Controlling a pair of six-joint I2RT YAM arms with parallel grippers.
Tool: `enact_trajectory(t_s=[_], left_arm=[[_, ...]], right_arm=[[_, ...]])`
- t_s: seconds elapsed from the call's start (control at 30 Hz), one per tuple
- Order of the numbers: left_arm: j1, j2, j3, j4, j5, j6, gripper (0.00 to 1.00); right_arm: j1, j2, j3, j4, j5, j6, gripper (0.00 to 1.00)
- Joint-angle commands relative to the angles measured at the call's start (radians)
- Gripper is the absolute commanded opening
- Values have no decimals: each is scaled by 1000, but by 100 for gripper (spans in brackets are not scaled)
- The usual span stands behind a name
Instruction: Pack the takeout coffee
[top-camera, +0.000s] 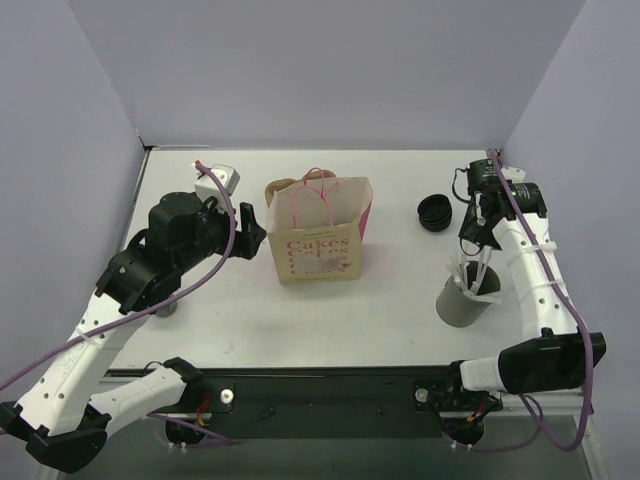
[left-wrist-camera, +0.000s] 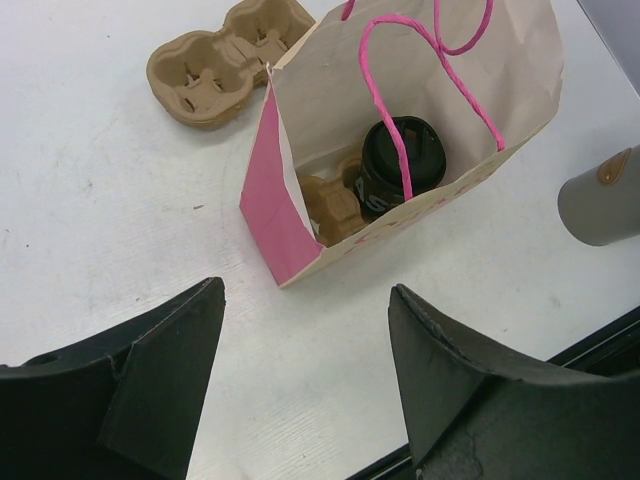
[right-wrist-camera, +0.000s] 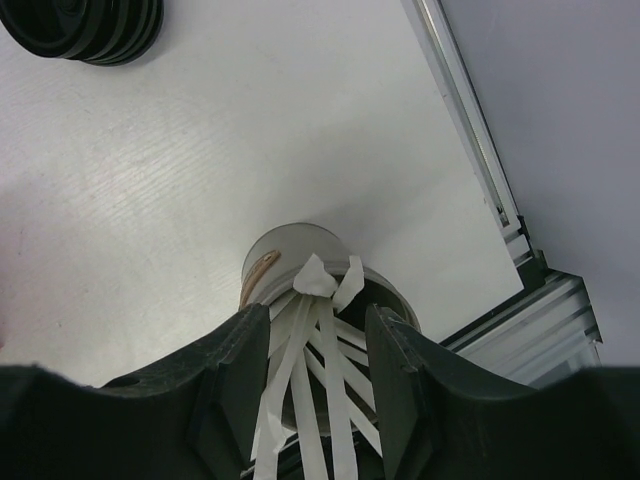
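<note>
Cup (left-wrist-camera: 400, 165) in bag (left-wrist-camera: 330, 90) (on pulp tray (left-wrist-camera: 330, 205)) — left gripper (left-wrist-camera: 307, 290) open beside it, right gripper (right-wrist-camera: 315, 312) around straws (right-wrist-camera: 322, 280) — grip unclear.

Lab booth: bare walls (top-camera: 330, 70), white table (top-camera: 400, 290)

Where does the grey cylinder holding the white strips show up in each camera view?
Top external: grey cylinder right of centre, beside the right arm.
Left wrist: cut off at the right edge, right of the paper bag.
Right wrist: bottom centre, strips sticking out toward the camera.
Shared landmarks: the paper bag links top and left wrist; the stack of black lids links top and right wrist.
</note>
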Motion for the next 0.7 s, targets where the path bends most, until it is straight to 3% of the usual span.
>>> enact_trajectory(t_s=[0.0, 0.3, 0.47, 0.67], left_arm=[[6, -7, 12, -6, -1, 21, 76], [6, 2, 15, -3, 1, 32, 76], [6, 5, 19, 3, -4, 33, 76], [6, 11, 14, 12, -9, 23, 76]], right_arm=[[-37, 38, -15, 32, -18, -44, 42], [-61, 64, -58, 98, -7, -62, 34], [-63, 48, -57, 99, 4, -80, 19], [-61, -8, -50, 84, -10, -102, 9]])
